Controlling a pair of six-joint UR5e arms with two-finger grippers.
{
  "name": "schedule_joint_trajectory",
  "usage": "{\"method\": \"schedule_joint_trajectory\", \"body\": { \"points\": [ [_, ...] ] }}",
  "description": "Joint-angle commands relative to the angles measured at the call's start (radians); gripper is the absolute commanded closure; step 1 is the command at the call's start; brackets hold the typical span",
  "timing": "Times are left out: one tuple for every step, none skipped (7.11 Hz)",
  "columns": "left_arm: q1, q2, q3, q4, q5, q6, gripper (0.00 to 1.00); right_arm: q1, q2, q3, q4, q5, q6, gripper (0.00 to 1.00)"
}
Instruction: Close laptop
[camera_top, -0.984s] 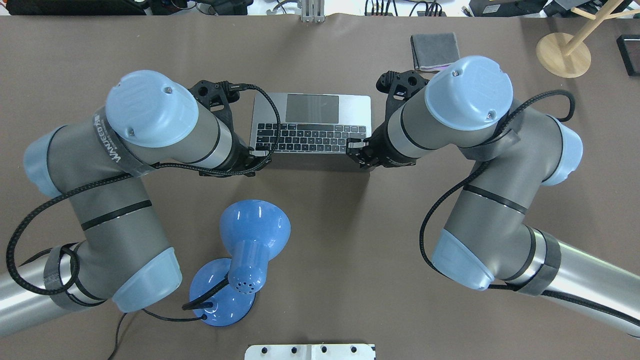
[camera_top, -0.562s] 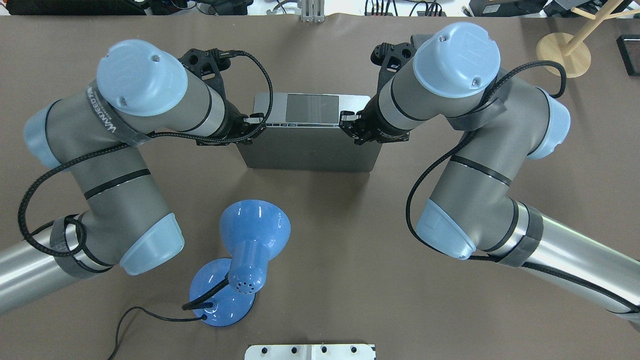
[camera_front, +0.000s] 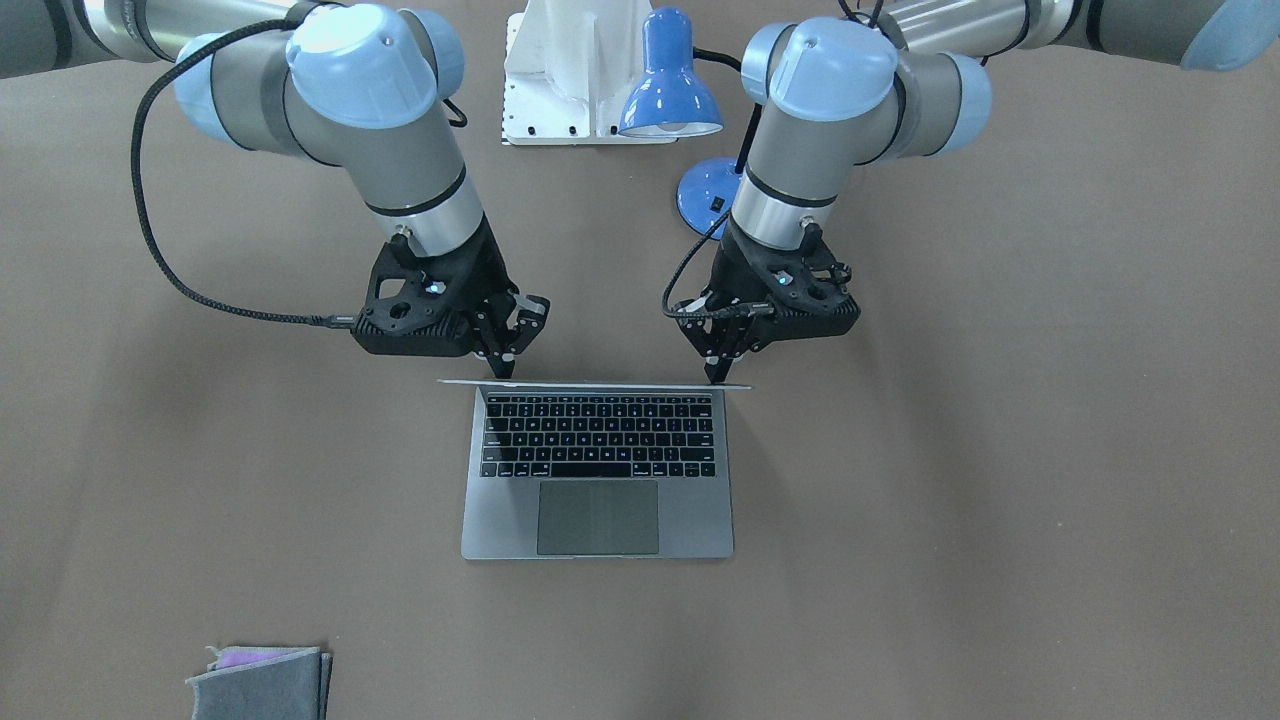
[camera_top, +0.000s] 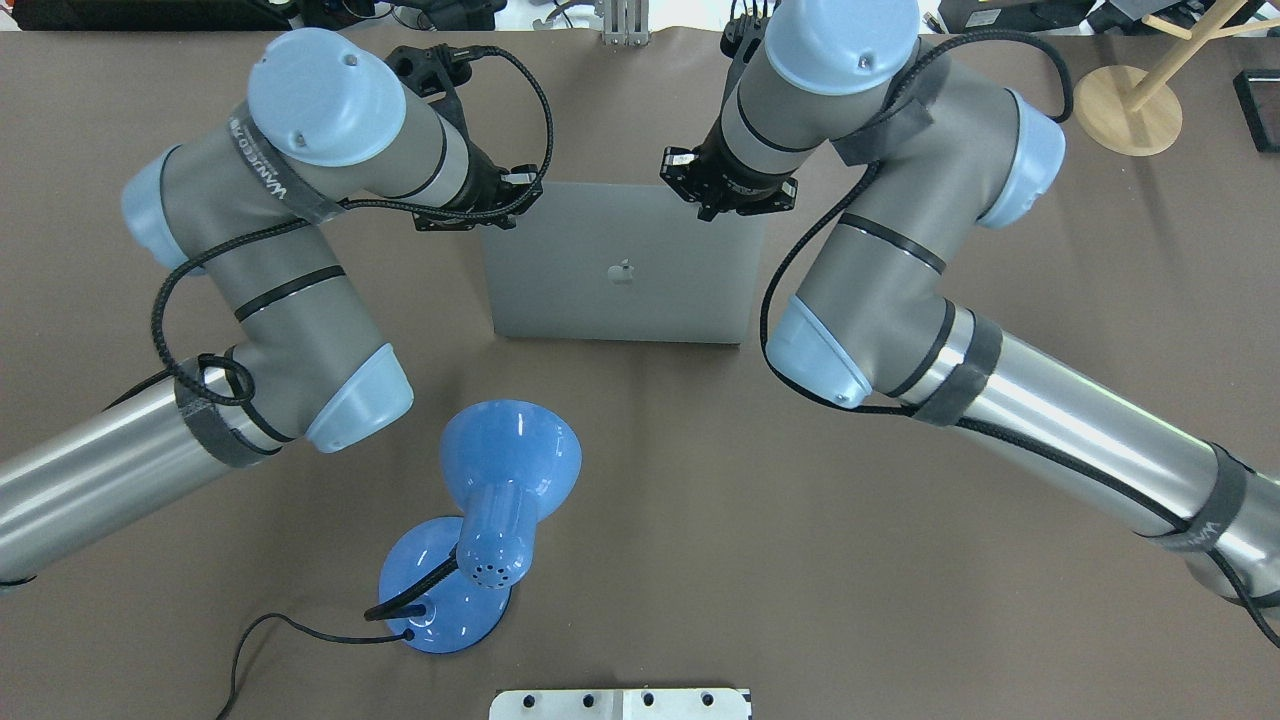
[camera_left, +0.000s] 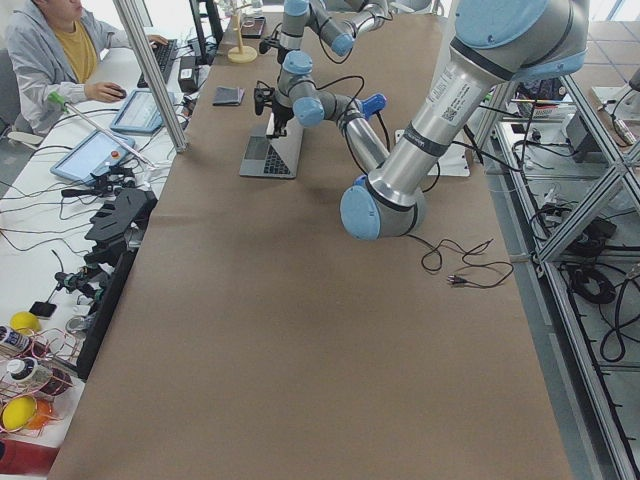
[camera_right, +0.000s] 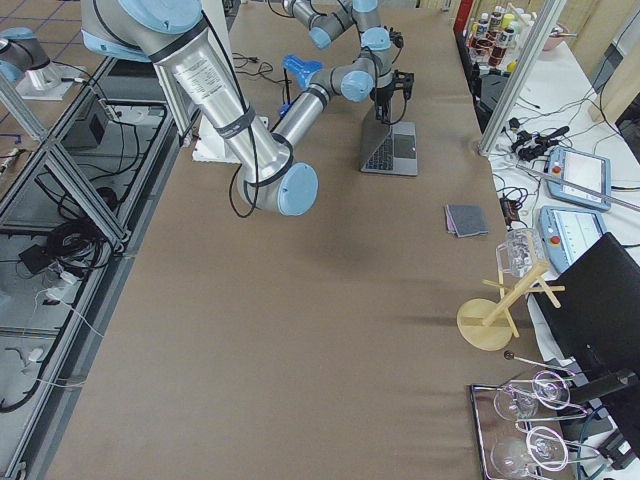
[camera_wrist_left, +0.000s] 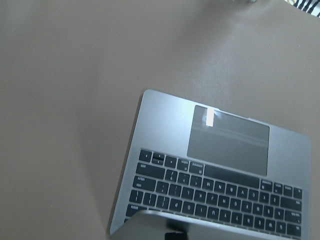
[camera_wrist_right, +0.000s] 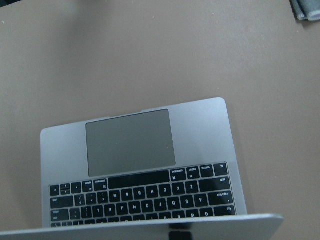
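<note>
- Lying near the bottom-left corner of the front-facing view, a folded grey cloth (camera_front: 260, 682) with a purple layer showing sits on the brown desk (camera_front: 1000, 450), well apart from everything else.
- Right pincer (camera_front: 497, 368) points down with its fingers pressed together. Their tips touch the left end of the top edge of the laptop (camera_front: 598, 520) lid (camera_top: 560, 250).
- The laptop itself sits mid-desk, space-grey, with its keyboard and trackpad towards the operators' side. The lid is raised off the keys and shows only as a thin edge-on line here. The overhead view shows its back with the apple logo (camera_top: 622, 272).
- Blue lamp (camera_front: 670, 92) stands behind the laptop, shade aimed downward, with its round base on the desk near the left pincer.
- Left pincer (camera_front: 718, 368) points down as well, fingers pressed together, tips on the right end of the lid's top edge.
</note>
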Motion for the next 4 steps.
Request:
{"method": "schedule_joint_trajectory", "body": {
  "points": [
    [-0.004,-0.071,0.194,-0.129,0.035,-0.002,1.0,0.034,0.101,-0.271,0.145,0.02,-0.003,1.0],
    [-0.003,-0.103,0.299,-0.182,0.036,-0.002,1.0,0.046,0.141,-0.376,0.193,0.043,-0.004,1.0],
    [-0.003,-0.132,0.388,-0.227,0.038,0.0,1.0,0.047,0.161,-0.459,0.242,0.046,-0.006,1.0],
    [0.0,-0.152,0.466,-0.262,0.062,0.032,1.0,0.048,0.165,-0.535,0.318,0.051,-0.004,1.0]
  ]
}}
